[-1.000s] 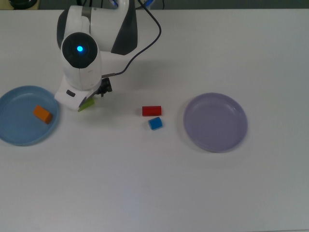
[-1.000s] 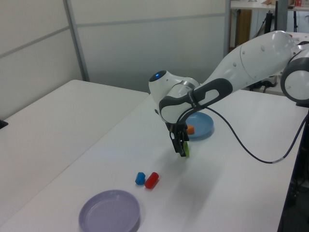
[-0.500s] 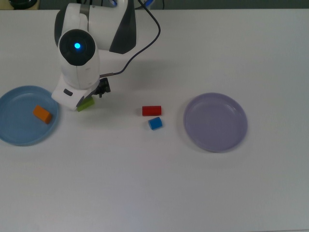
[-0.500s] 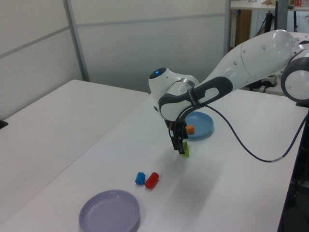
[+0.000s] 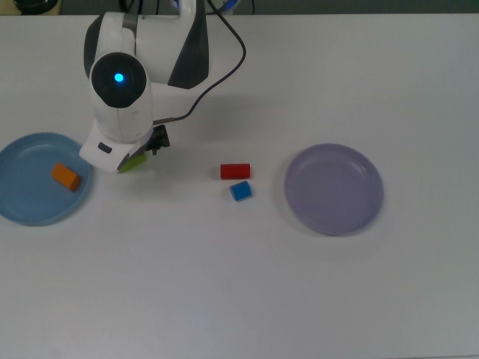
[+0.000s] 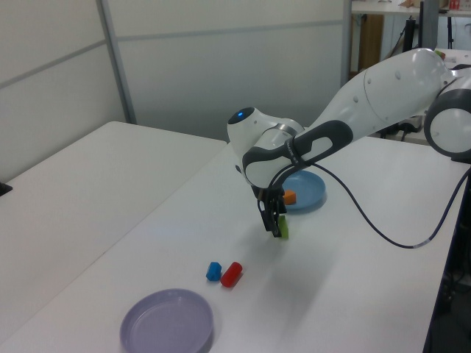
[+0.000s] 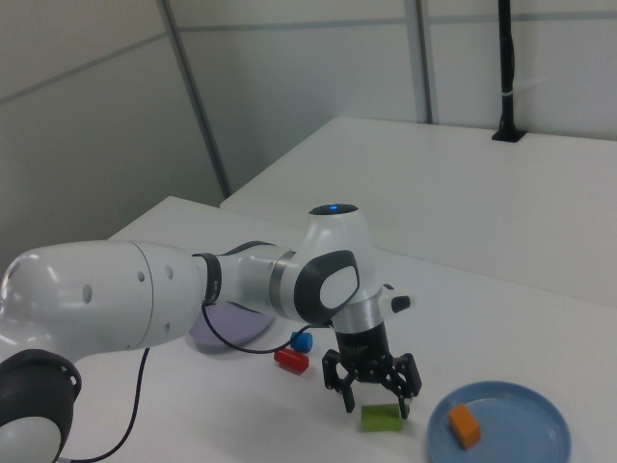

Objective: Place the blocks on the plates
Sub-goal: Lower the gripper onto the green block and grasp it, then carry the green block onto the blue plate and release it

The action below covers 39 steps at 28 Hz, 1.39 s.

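Observation:
The lime-green block point(image 7: 380, 417) lies on the table just right of the light blue plate point(image 5: 22, 209) in the top view. My gripper point(image 7: 374, 400) hangs open right over it, one finger to each side, and the block is not clamped. In the top view the arm's wrist hides most of the gripper, and the green block point(image 5: 135, 161) pokes out below it. An orange block point(image 5: 66, 176) rests on the blue plate. The red block point(image 5: 235, 171) and the blue block point(image 5: 240, 191) sit together mid-table. The lavender plate point(image 5: 334, 189) holds nothing.
A black cable point(image 5: 224, 67) loops from the arm over the table's far part in the top view. The arm's body point(image 6: 383, 88) reaches in from the left view's right. Bare white table point(image 5: 224, 299) fills the near half of the top view.
The arm's wrist has shifted a little towards the top view's left and the fingers have stayed at about the same height in the left view. The lime-green block stays where it was.

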Tool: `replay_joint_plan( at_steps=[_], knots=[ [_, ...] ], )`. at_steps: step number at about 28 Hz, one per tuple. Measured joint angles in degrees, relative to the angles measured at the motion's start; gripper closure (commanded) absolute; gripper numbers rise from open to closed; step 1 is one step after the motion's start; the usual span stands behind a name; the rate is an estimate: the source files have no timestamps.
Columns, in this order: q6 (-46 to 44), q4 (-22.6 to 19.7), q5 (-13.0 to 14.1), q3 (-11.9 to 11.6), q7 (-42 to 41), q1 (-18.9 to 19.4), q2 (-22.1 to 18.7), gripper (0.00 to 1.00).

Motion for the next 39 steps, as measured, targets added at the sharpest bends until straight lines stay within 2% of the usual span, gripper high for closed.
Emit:
replay_joint_plan(
  at_steps=[2, 4, 6, 7, 11, 12, 15, 18, 23, 29, 33, 39],
  knots=[
    [0.3, 0.0, 0.0, 0.0, 0.0, 0.0, 0.2, 0.01],
    [0.4, 0.0, 0.0, 0.0, 0.0, 0.0, 0.3, 0.09],
    [0.4, 0.0, 0.0, 0.0, 0.0, 0.0, 0.3, 0.21],
    [0.4, 0.0, 0.0, 0.0, 0.0, 0.0, 0.4, 0.31],
    [0.4, 0.0, 0.0, 0.0, 0.0, 0.0, 0.5, 0.52],
    [0.4, 0.0, 0.0, 0.0, 0.0, 0.0, 0.5, 0.61],
    [0.4, 0.1, 0.0, 0.0, 0.0, 0.0, 0.5, 0.70],
    [0.4, 0.1, 0.0, 0.0, 0.0, 0.0, 0.5, 0.74],
    [0.4, 0.5, 0.0, -0.1, 0.0, -0.1, 0.3, 0.74],
    [0.5, 4.7, 1.2, -0.4, -0.2, -1.7, -0.9, 0.73],
    [0.4, 7.5, 3.0, -1.7, -1.0, -3.9, -1.9, 0.70],
    [2.3, 8.4, 3.5, -5.0, -1.8, -5.7, -1.5, 0.70]
  ],
)
